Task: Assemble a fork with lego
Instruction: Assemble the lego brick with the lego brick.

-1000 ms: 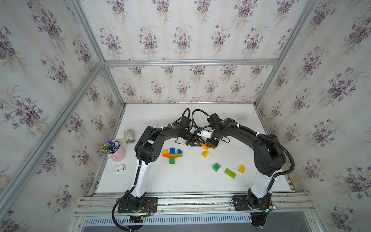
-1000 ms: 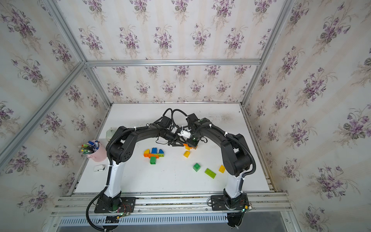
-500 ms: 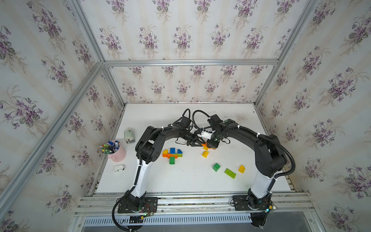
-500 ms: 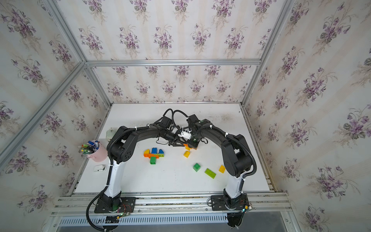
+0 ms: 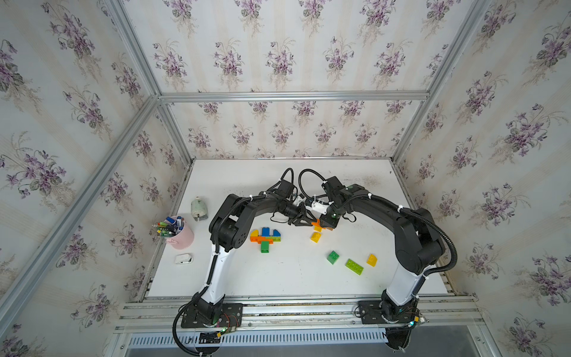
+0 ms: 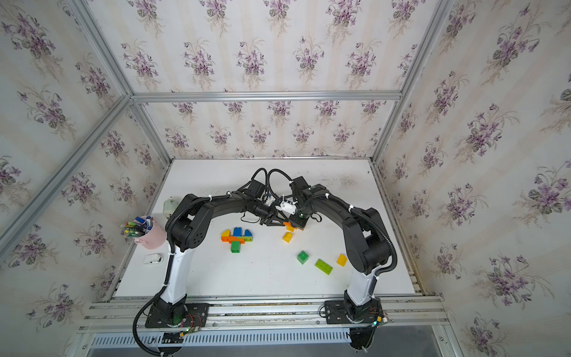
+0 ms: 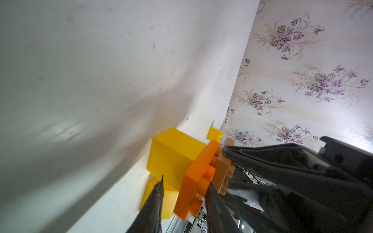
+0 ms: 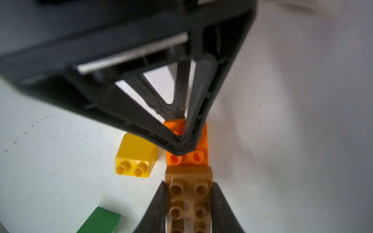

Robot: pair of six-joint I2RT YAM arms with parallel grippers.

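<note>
Where the two arms meet, right of centre in both top views, black links and cables cover most of what they handle: only a scrap of the orange brick [image 5: 315,223] shows between the left gripper [image 5: 306,222] and the right gripper [image 5: 328,223], and neither grip can be read there. Against the frames a second ago the arms, the half-built fork [image 5: 265,236] left of centre, and the loose bricks at lower right [image 5: 354,266] sit in the same places; no change is visible at this scale.

The wrist views fill the gap. In the right wrist view the right gripper [image 8: 188,203] is closed tight on a brown brick [image 8: 188,193], cut off by the bottom edge, its end butted against the orange brick [image 8: 186,156]. In the left wrist view the left gripper [image 7: 182,198] has narrow fingers clamping the orange brick [image 7: 194,181], with a yellow brick [image 7: 173,157] just beyond. The pink pen cup [image 5: 179,236] stands at mid-left.
</note>
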